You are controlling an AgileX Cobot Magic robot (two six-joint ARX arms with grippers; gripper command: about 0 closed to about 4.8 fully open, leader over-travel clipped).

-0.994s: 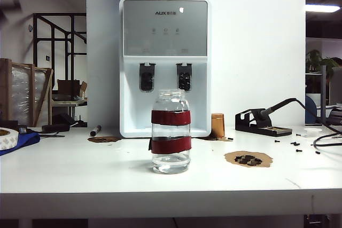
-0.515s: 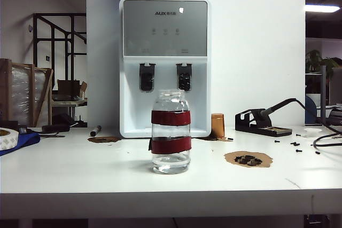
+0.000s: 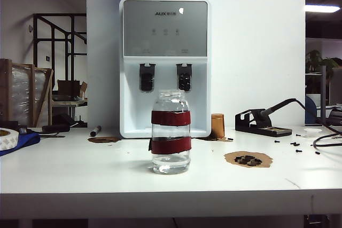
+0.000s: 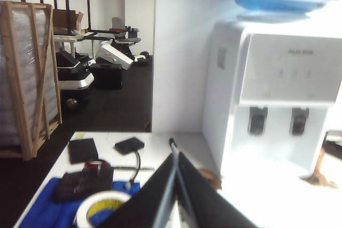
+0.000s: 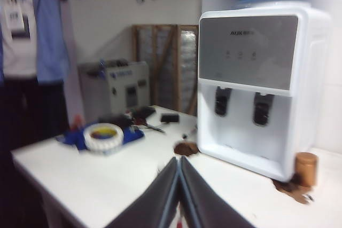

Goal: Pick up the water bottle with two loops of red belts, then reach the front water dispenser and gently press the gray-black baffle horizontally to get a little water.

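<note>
I'm seeing my left gripper [image 4: 176,158] and right gripper [image 5: 179,161] pinching shut on nothing, off the exterior frame; water bottle [image 3: 170,132] standing at the dispenser's [image 3: 164,68] six o'clock.

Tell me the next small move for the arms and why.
Probably open the right gripper and bring it toward the water bottle. The bottle stands untouched on the table, in front of the water dispenser. Both the right gripper and the left gripper are shut on nothing, with neither arm visible in the exterior view.
</note>
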